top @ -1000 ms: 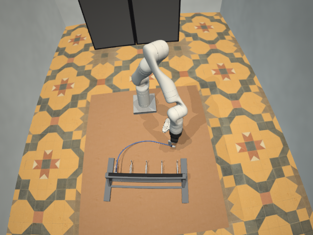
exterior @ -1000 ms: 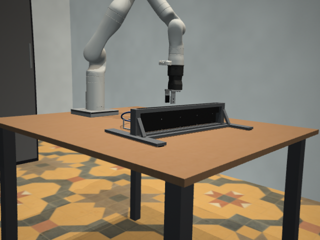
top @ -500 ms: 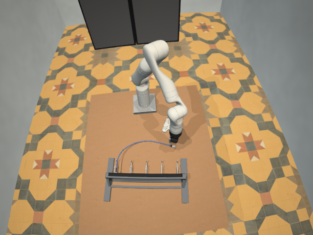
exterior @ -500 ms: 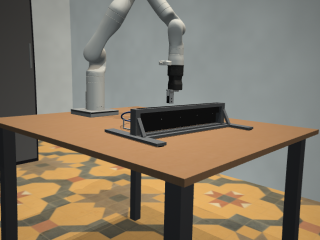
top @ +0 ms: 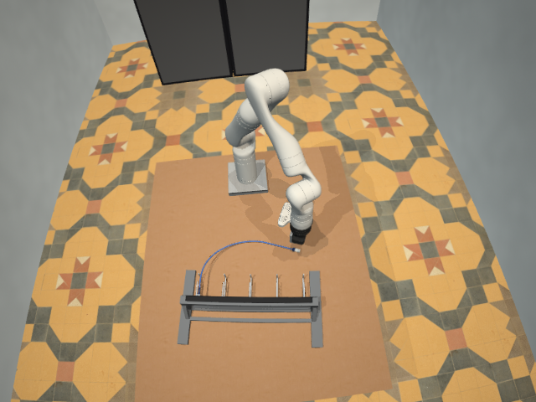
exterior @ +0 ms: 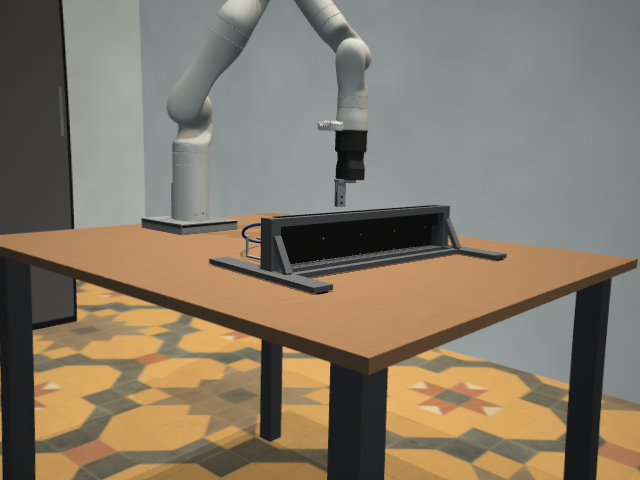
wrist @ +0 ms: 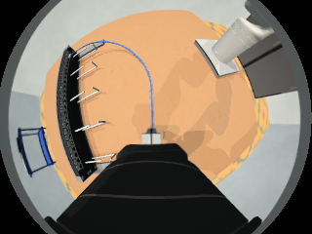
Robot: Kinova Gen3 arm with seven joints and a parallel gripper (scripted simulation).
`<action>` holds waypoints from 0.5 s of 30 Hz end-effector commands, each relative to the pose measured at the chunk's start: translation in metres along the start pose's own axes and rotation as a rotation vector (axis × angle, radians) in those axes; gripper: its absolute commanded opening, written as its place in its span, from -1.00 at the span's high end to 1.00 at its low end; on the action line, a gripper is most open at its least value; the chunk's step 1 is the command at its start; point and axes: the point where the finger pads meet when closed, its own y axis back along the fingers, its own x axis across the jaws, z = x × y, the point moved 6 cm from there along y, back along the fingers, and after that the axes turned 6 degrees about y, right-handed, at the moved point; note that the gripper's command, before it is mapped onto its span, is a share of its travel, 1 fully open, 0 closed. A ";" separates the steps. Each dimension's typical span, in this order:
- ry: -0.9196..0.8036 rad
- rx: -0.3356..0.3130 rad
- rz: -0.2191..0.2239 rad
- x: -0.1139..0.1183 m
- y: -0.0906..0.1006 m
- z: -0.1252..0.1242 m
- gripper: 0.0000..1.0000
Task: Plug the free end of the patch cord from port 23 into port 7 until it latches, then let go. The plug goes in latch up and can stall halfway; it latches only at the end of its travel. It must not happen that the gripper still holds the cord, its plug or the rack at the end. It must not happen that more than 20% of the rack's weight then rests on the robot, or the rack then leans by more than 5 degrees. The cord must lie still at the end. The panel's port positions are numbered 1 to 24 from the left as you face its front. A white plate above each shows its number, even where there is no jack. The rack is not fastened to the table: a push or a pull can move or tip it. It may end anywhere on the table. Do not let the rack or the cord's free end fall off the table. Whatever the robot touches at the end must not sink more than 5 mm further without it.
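- Exterior view only: gripper (exterior: 339, 198) hangs high above the table (exterior: 465, 289), fingers pressed together on the cord's free plug.
- Top view: blue cord (top: 234, 247) arcs from the rack (top: 185, 298) end; its free plug (top: 296, 249) is held in the gripper above the table.

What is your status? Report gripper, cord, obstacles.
Gripper shut, holding the cord's free plug. Cord's free plug off the table between its fingers, not plugged in. Rack upright, its front towards the arm.

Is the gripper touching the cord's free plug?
Touching. The exterior view shows the shut gripper hanging above the rack top edge; the plug is held in it above the table.
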 end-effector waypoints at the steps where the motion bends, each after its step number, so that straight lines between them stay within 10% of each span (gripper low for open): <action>1: 0.014 0.000 -0.003 -0.001 -0.001 -0.001 1.00; 15: -0.005 0.000 -0.013 -0.002 0.000 -0.001 1.00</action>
